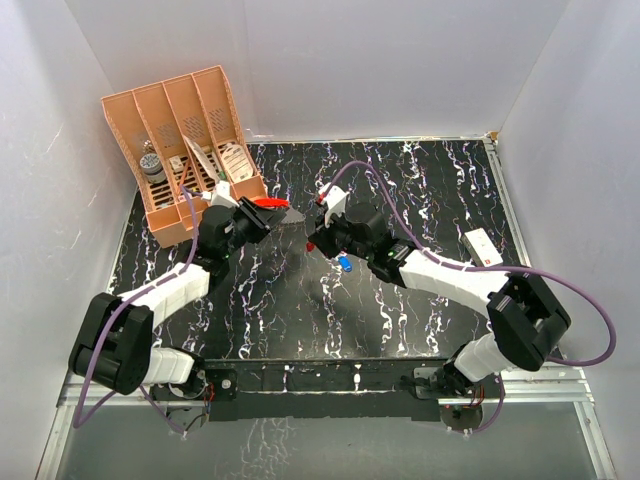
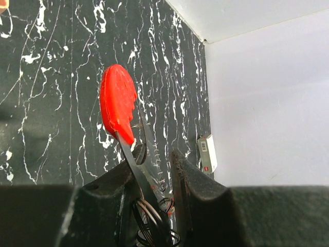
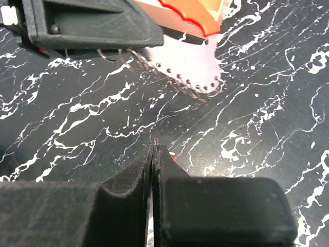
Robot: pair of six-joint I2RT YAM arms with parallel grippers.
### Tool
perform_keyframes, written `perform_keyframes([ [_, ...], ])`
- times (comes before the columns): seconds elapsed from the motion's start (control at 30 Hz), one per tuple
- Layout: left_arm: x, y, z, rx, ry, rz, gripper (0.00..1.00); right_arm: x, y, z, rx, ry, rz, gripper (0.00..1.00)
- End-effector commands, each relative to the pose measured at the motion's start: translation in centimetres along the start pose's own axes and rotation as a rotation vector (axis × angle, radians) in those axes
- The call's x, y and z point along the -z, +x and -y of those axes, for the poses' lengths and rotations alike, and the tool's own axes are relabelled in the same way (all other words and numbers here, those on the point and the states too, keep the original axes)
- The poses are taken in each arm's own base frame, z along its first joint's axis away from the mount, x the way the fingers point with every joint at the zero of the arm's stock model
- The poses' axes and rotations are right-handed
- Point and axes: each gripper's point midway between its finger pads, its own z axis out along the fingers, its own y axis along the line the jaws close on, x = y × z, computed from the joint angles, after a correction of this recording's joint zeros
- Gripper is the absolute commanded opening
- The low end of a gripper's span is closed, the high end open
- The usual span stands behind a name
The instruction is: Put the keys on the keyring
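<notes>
You lose the lower end of the thin red oval keyring (image 2: 118,105) and its flat grey tag (image 2: 132,163) between your left gripper (image 2: 156,156) fingers; the red speck (image 3: 172,155) beside your closed right gripper (image 3: 156,150) tips is too small to name

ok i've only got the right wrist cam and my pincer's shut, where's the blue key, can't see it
observer: the blue key lies on the table just on the base side of your wrist, back from the right pincer, so your camera looks past it
operator: and how's the left one holding the ring
observer: the left wrist view shows the left pincer shut on the keyring, with the red oval sticking out past its fingertips
operator: anything else near my arm
observer: a small white box sits on the table beside your forearm, toward the right wall
</notes>
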Motion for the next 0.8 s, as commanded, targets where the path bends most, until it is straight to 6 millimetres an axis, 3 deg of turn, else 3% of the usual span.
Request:
perform_keyframes([
  [0.0, 0.3, -1.9, 3.4, -0.008, 0.074, 0.031, 0.0, -0.3, -4.2, -1.3, 0.039, -0.073, 0.13, 0.0],
  [0.23, 0.2, -1.8, 3.6, -0.004, 0.087, 0.024, 0.0, -0.1, -4.9, -1.8, 0.028, -0.107, 0.163, 0.0],
  [0.77, -0.2, -0.7, 2.2, 0.005, 0.072, 0.001, 0.0, 0.0, -3.8, -1.7, 0.025, -0.118, 0.105, 0.0],
])
